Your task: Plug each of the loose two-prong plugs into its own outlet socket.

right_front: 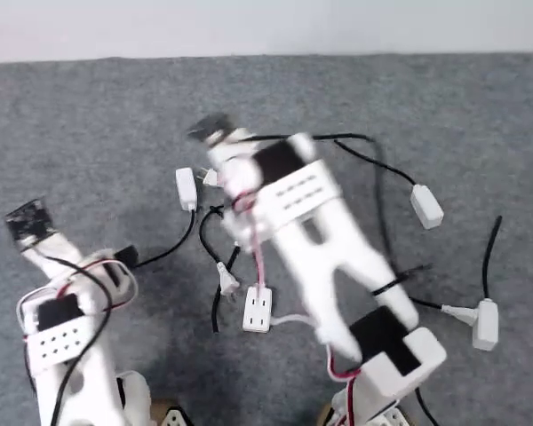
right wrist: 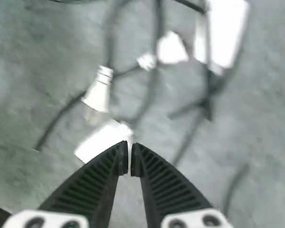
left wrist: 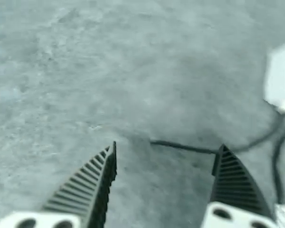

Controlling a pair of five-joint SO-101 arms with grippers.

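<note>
**High view.** Grey carpet (right_front: 426,115) with two arms. The left gripper (right_front: 27,222) sits at the near-left, well apart from the plugs. The right gripper (right_front: 209,133) is further out at centre, near a white socket block (right_front: 186,188). A second socket block (right_front: 257,309) lies farther back, to the left of the right gripper, with a loose plug (right_front: 226,282) just beside it. Two further blocks lie to the right – one (right_front: 426,206) farther back, one (right_front: 485,324) nearer.

**Left wrist view.** The left gripper (left wrist: 166,161) is wide open and holds nothing. A black cable (left wrist: 180,146) crosses the carpet between its fingers.

**Right wrist view.** The right gripper (right wrist: 128,154) has its tips pressed together, with nothing seen between them. It is above a white block (right wrist: 102,140), and a plug (right wrist: 99,92) on its cable lies just past it.
</note>
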